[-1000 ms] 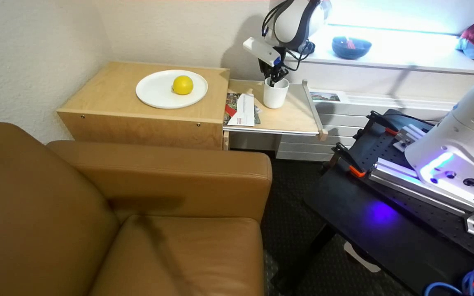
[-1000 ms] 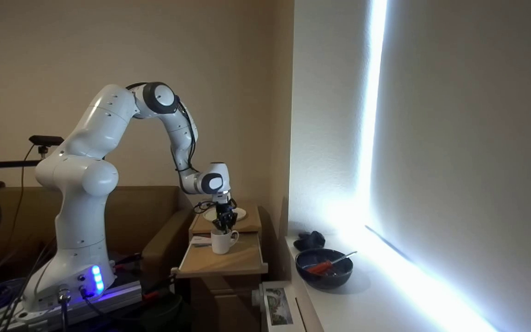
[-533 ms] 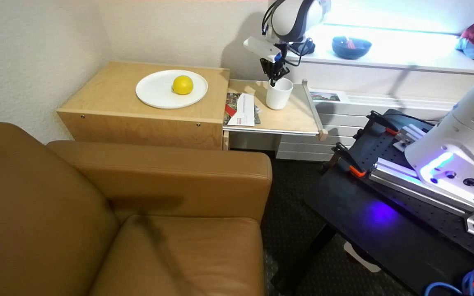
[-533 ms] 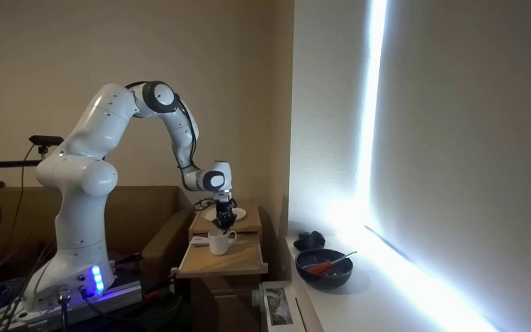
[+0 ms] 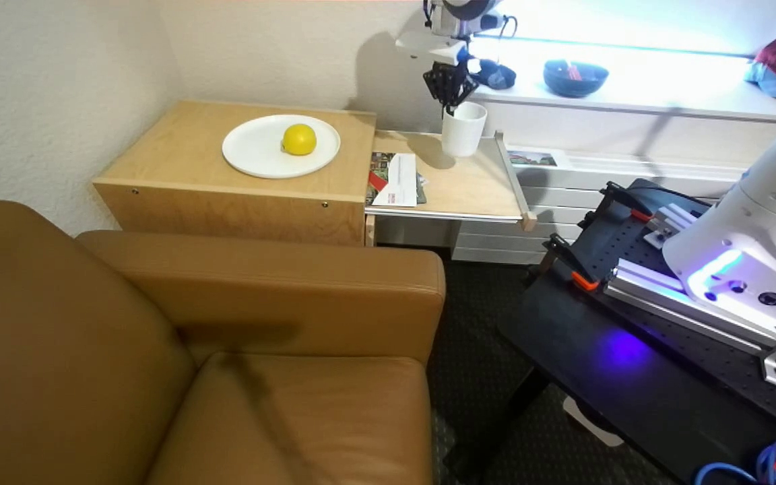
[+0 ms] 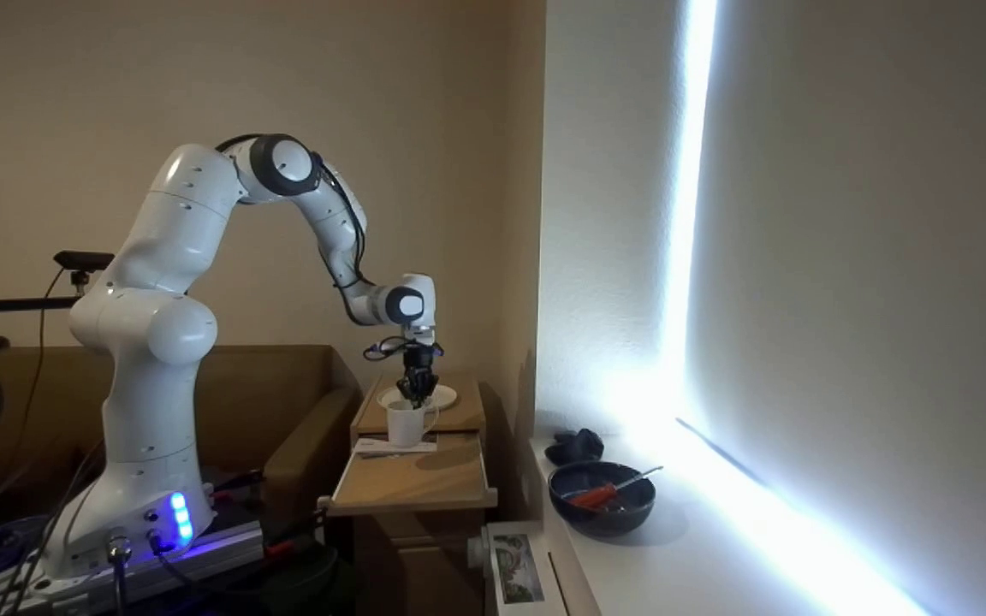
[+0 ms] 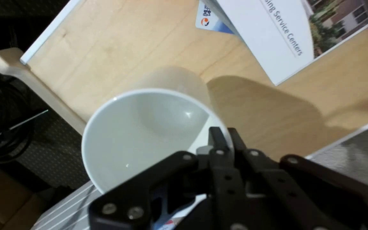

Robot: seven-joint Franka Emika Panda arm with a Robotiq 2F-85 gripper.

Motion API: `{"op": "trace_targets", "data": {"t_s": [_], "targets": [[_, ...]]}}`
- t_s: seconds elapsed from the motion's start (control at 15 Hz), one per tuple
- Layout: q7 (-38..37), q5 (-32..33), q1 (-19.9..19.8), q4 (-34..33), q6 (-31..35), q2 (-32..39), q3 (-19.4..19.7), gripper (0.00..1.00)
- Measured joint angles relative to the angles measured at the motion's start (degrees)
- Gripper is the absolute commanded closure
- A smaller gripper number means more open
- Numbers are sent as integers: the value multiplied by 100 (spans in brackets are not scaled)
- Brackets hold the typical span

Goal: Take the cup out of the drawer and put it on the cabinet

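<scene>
The white cup (image 5: 463, 133) hangs upright, slightly tilted, above the pulled-out drawer (image 5: 475, 192); its shadow lies apart from it on the drawer floor. In an exterior view the cup (image 6: 405, 426) shows its handle to the right. My gripper (image 5: 450, 109) is shut on the cup's rim. In the wrist view the gripper (image 7: 226, 135) has one finger inside the cup (image 7: 133, 134) and one outside its wall. The light-wood cabinet (image 5: 186, 145) stands beside the drawer, its top a little higher than the drawer floor.
A white plate (image 5: 253, 151) with a yellow fruit (image 5: 300, 139) sits on the cabinet top. Papers (image 5: 401, 180) lie in the drawer near the cabinet. A brown armchair (image 5: 260, 289) stands in front. A dark bowl (image 6: 602, 518) stands on the window sill. A wall runs behind the cabinet.
My gripper has risen and lifted the cup off the drawer floor. The cup first tilted and shifted a little, then went up. The drawer, papers and plate have not moved.
</scene>
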State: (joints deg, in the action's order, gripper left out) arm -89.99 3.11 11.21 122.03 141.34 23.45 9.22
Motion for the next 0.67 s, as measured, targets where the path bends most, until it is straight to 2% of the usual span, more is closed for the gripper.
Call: {"op": "trace_targets", "data": {"t_s": [0.13,0.27,0.33,0.6,0.67], "targets": [[-8,332,119,-152,-472,-478,-55,99],[147,282,131,-489,-1197,-846,-342,99],[313,184,129,-694,-1557,-987,-517,94],[238,200,72,-722,-1635,-1017,-631,94],[239,202,39,-722,-1623,-962,-630,99]]}}
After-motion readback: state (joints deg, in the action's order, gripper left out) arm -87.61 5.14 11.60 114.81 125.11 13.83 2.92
